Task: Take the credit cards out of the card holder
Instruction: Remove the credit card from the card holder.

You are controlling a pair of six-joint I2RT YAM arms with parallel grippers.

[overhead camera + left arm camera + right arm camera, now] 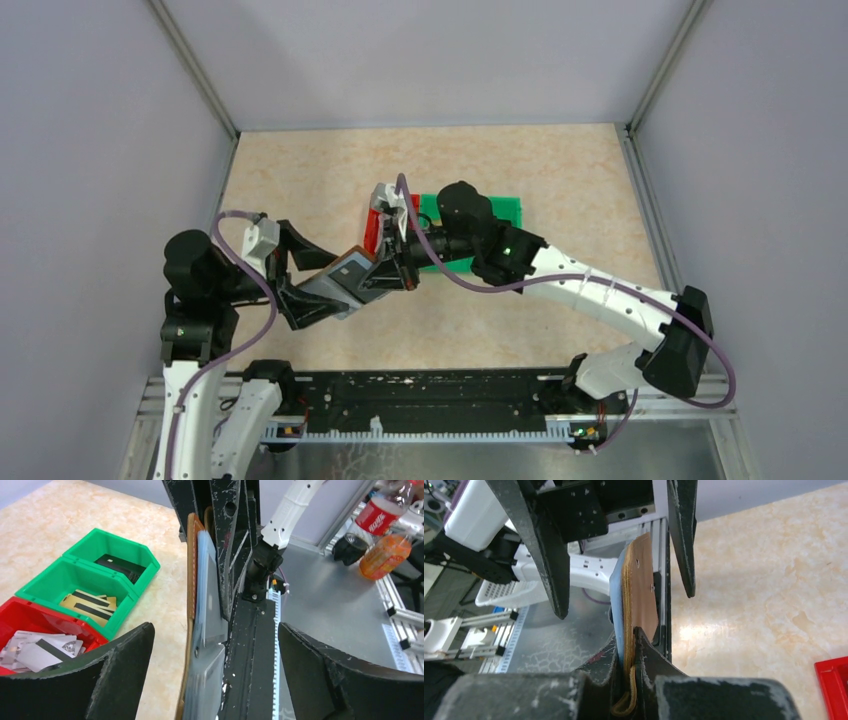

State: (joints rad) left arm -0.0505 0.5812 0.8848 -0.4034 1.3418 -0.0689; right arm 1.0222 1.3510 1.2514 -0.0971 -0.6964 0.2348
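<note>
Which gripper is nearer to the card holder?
Right. The right gripper is shut on the card holder and touches it. The left gripper is open, with one finger on each side of the holder, apart from it.

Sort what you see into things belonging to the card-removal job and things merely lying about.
Belonging to the job:
card holder, clamped in the right gripper
left gripper, open, fingers either side of the holder
gold credit cards in a green bin

Lying about:
red-labelled drink bottle
orange bottle
</note>
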